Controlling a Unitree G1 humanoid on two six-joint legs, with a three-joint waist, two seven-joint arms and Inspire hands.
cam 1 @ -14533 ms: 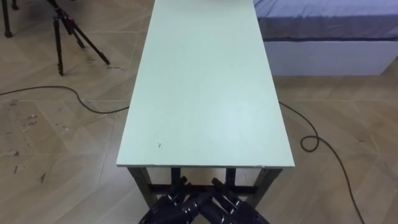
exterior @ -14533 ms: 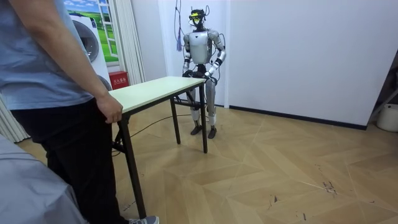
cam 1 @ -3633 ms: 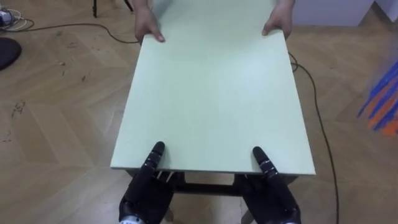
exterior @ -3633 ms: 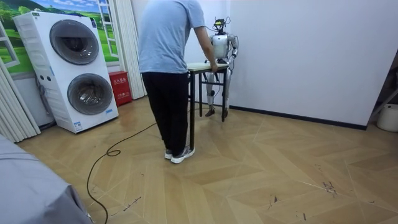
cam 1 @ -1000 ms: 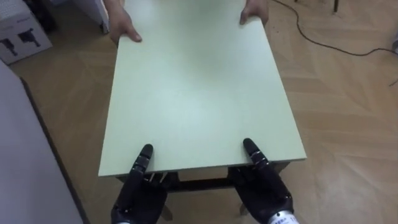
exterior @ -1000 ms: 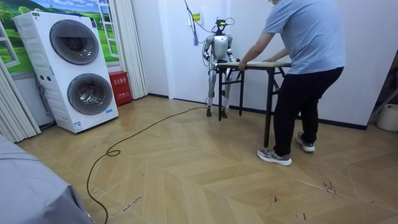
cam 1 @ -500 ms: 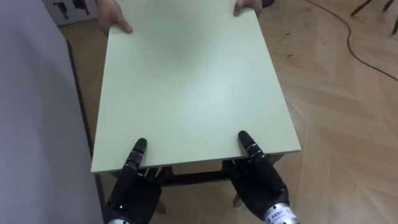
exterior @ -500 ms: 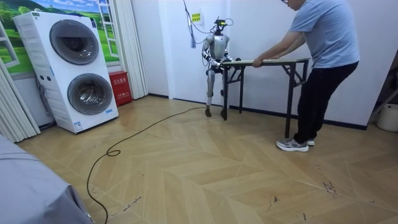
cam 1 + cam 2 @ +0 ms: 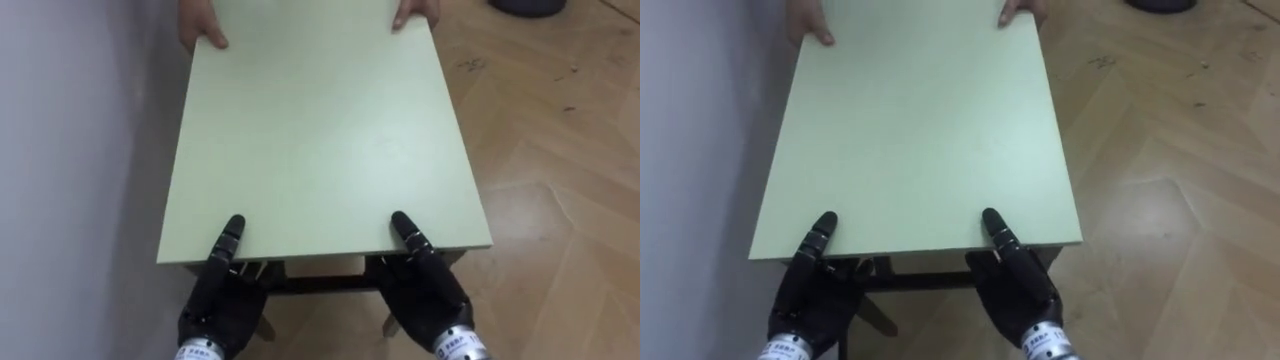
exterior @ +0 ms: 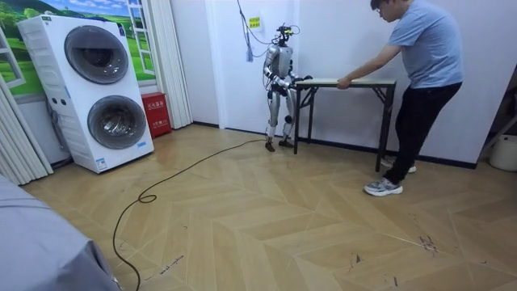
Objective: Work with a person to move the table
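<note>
Pale green rectangular table [image 9: 320, 130] runs lengthwise straight away from you, beside the grey wall [image 9: 70, 150] on your left. Your left hand [image 9: 215, 310] and right hand [image 9: 425, 295] clamp its near short edge, thumbs on top; a person's hands [image 9: 203, 30] hold the far edge.

The left hand [image 9: 224, 303] and right hand [image 9: 428, 295] are glossy black, each ending in a silver wrist band with small print. The person [image 10: 424, 48] wears a light blue short-sleeved T-shirt, black trousers and pale trainers
</note>
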